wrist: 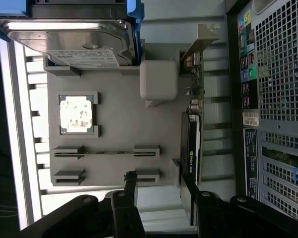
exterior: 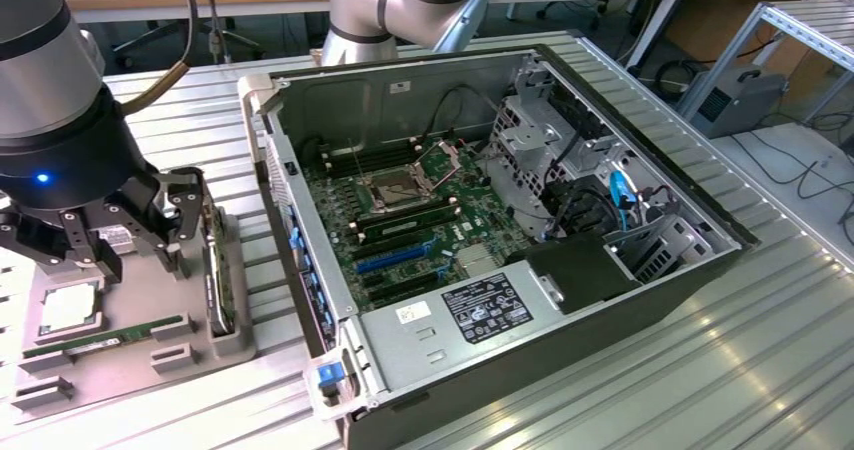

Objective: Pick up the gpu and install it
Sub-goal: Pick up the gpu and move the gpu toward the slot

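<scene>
In the exterior view the black two-fingered hand (exterior: 118, 245) hangs with its fingers apart and nothing between them, over a grey moulded fixture tray (exterior: 127, 370) on the ribbed metal surface (exterior: 641, 390). The gpu (exterior: 211, 275), a thin dark rectangular card with a silvery metal bracket, stands on edge along the tray's side nearest the open black computer case (exterior: 641, 300). It lies at about four o'clock from the hand, just beside it, with its long axis running roughly twelve to six. In the wrist view the hand (wrist: 158, 181) is spread, and the gpu (wrist: 190, 144) runs lengthwise straight away from it toward the boxy silver hard drive (wrist: 74, 44), parallel to the case's perforated wall. The card sits in line with the finger nearer the case, not in the gap between the fingers (wrist: 130, 181); my judgement is that the hand stands offset to the card's inner side, and contact cannot be told
</scene>
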Robot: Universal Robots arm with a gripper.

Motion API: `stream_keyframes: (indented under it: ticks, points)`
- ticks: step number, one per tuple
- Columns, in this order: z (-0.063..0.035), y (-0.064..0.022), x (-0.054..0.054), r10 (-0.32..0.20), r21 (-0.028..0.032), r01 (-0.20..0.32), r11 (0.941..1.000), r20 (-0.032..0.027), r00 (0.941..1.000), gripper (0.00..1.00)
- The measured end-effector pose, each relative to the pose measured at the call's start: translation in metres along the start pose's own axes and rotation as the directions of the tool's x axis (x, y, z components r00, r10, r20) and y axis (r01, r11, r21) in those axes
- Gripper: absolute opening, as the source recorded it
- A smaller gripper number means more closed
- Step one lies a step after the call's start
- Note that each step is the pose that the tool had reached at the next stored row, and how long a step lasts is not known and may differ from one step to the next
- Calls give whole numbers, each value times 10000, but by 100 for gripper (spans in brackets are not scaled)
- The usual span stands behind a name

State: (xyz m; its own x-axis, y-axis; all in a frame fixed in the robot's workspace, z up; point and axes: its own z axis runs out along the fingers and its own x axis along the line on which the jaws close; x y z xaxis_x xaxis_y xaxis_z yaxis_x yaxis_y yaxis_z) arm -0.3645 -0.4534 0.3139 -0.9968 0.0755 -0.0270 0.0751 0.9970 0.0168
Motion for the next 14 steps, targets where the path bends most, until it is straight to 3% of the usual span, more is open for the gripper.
stream_keyframes:
  ticks: [14]
  points:
    - [50,-1,1,-1,2,1,10000,0,10000,48]
